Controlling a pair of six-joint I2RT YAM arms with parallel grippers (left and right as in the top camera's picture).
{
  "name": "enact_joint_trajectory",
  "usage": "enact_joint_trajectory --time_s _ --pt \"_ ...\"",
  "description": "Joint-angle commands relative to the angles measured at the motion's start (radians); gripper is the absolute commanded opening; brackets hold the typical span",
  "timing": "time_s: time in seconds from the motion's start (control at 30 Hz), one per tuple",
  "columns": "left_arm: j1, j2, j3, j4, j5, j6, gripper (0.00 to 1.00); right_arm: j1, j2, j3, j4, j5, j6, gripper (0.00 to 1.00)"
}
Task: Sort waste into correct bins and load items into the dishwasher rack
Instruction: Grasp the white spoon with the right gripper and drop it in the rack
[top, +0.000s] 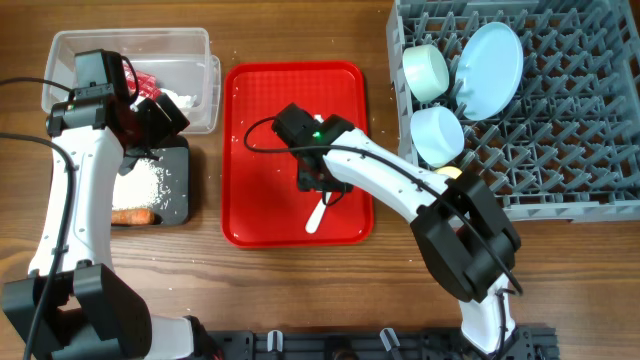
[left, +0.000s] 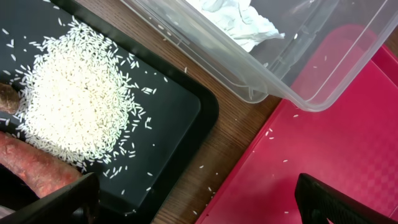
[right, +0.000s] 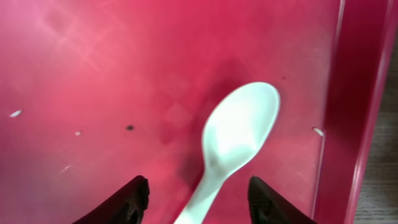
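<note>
Hovered with right end effector (right: 198, 190) half open and empty astride the white spoon (right: 239, 127) on the red tray (right: 93, 74); risked flicking its thin handle aside.

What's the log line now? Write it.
right pincer open over spoon on red tray | left pincer open by black tray | rice in black tray | plate, two bowls in rack

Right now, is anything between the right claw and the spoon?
Nothing visible. The right claw is open directly over the white spoon, whose handle runs between the fingers. Around it the red tray holds only a few stray rice grains.
</note>
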Motion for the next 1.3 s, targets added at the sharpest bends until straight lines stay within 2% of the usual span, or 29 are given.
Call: enact_joint_trajectory --time_s 0.0,0.2,0.37,0.43,0.5,0.77,0.9,1.0,1.07,1.13,1.2,1.27 --pt "0.0 0.001 0.008 0.002 0.001 0.001 1.0 0.003 0.027 -0.051 0.024 -0.037 0.036 0.48" --pt "0.0 0.001 0.008 0.002 0.001 0.001 1.0 0.003 0.049 -0.058 0.041 -0.09 0.035 0.34" --pt "0.0 0.001 0.008 0.002 0.001 0.001 1.0 -0.04 0.108 -0.058 0.11 -0.168 0.028 0.28" --pt "0.0 0.001 0.008 0.002 0.001 0.001 1.0 -0.049 0.108 -0.058 0.149 -0.167 0.016 0.13" --pt "0.0 0.001 0.008 0.002 0.001 0.001 1.0 -0.049 0.108 -0.057 0.195 -0.183 -0.035 0.04" --pt "0.0 0.001 0.008 0.002 0.001 0.001 1.0 -0.061 0.055 -0.007 0.235 -0.219 -0.238 0.05" --pt "0.0 0.001 0.008 0.002 0.001 0.001 1.0 -0.16 -0.185 -0.003 0.182 -0.219 -0.324 0.04" --pt "0.0 0.001 0.008 0.002 0.001 0.001 1.0 -0.275 -0.437 -0.003 0.108 -0.189 -0.472 0.04" --pt "0.0 0.001 0.008 0.002 0.001 0.001 1.0 -0.351 -0.57 -0.003 0.037 -0.079 -0.575 0.04" --pt "0.0 0.001 0.008 0.002 0.001 0.001 1.0 -0.418 -0.645 -0.005 -0.05 0.128 -0.624 0.04" --pt "0.0 0.001 0.008 0.002 0.001 0.001 1.0 -0.5 -0.661 -0.006 -0.159 0.269 -0.686 0.04" --pt "0.0 0.001 0.008 0.004 0.001 0.001 1.0 -0.573 -0.654 -0.064 -0.172 0.352 -0.686 0.04"
